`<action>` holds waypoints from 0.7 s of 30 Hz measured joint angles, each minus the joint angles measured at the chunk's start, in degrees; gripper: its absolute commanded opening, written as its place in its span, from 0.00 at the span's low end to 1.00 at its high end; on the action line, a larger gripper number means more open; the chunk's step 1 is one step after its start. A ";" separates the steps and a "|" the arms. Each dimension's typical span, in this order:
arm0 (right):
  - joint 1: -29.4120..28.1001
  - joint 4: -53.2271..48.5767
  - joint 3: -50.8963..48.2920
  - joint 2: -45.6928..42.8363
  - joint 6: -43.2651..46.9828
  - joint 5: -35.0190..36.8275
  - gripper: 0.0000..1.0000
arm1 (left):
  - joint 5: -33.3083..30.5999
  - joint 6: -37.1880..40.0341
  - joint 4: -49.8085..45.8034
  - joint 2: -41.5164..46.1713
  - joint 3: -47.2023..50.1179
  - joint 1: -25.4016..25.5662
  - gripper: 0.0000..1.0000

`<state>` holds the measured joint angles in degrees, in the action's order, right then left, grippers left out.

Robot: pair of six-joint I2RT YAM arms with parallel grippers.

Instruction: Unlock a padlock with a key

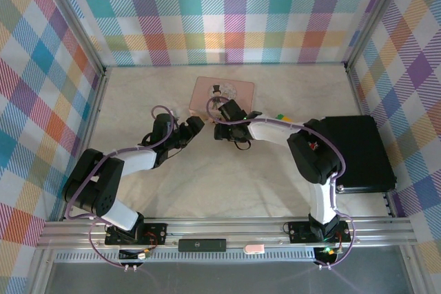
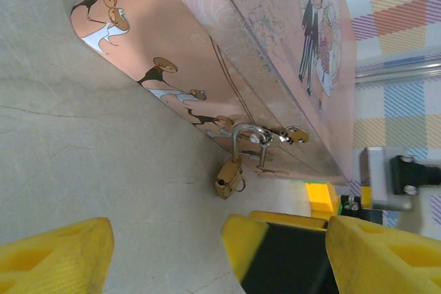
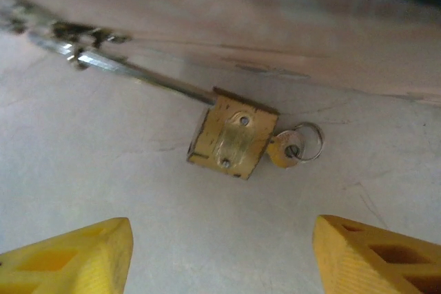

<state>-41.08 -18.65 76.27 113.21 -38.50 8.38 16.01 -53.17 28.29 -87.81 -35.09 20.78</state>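
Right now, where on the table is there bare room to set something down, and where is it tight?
Free: the near middle of the table, and its far-left stretch between the left wall and the pink box. Crowded: the box's near edge, where left gripper, right gripper and padlock meet. The black case fills the right side.

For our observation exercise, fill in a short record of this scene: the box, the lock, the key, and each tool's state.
pink box: lying on the table, cartoon couple on its lid
padlock: brass body on the table, hooked through the box's clasp
key: in the padlock's keyhole, ring attached
left tool: open, holding nothing
right tool: open, holding nothing, facing the padlock
shackle released: cannot tell
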 measured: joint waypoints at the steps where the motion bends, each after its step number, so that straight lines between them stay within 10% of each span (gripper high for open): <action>1: 0.00 0.02 0.07 0.33 -0.76 0.39 0.66 | 0.07 -0.11 0.44 0.00 0.02 -0.09 0.80; 21: -0.26 0.26 4.48 5.68 -8.00 8.37 0.34 | 1.42 -1.07 1.75 2.71 2.80 -3.28 0.80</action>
<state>-41.34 -18.39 80.75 118.89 -46.50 16.75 17.43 -54.24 30.04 -85.10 -32.29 17.50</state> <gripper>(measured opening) 0.388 0.801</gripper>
